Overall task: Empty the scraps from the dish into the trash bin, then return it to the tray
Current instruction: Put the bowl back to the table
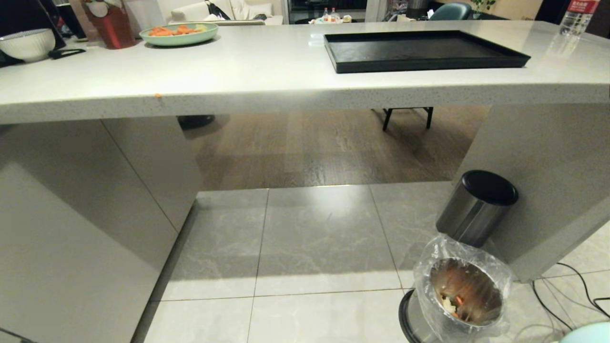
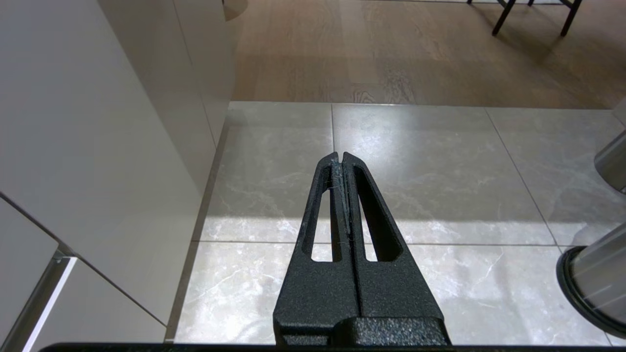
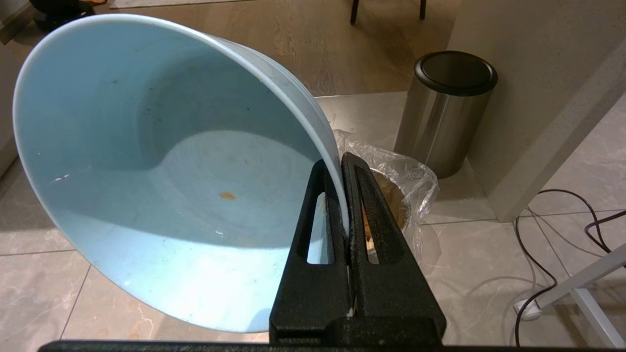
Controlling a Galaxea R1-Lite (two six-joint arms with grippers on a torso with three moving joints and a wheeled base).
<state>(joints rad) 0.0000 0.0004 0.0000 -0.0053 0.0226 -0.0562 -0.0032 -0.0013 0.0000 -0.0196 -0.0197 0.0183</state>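
My right gripper [image 3: 338, 159] is shut on the rim of the light-blue dish [image 3: 161, 171], which is tipped on its side over the floor. The dish's inside is bare apart from a small orange smear. A sliver of the dish [image 1: 588, 333] shows at the bottom right corner of the head view. Just beyond the gripper stands the bag-lined trash bin [image 3: 411, 176], on the floor by the counter's end panel [image 1: 476, 281]. The scraps [image 1: 452, 304], orange and whitish bits, lie inside it. The black tray [image 1: 419, 50] sits on the counter with nothing on it. My left gripper [image 2: 341, 155] is shut on nothing, low over the floor tiles.
A steel cylinder with a black lid [image 1: 476, 207] stands right behind the trash bin. On the counter's far left are a pale-green plate of carrots [image 1: 178, 33] and a white bowl [image 1: 27, 44]. A water bottle [image 1: 576, 16] stands at the far right. Cables [image 1: 572, 290] trail on the floor.
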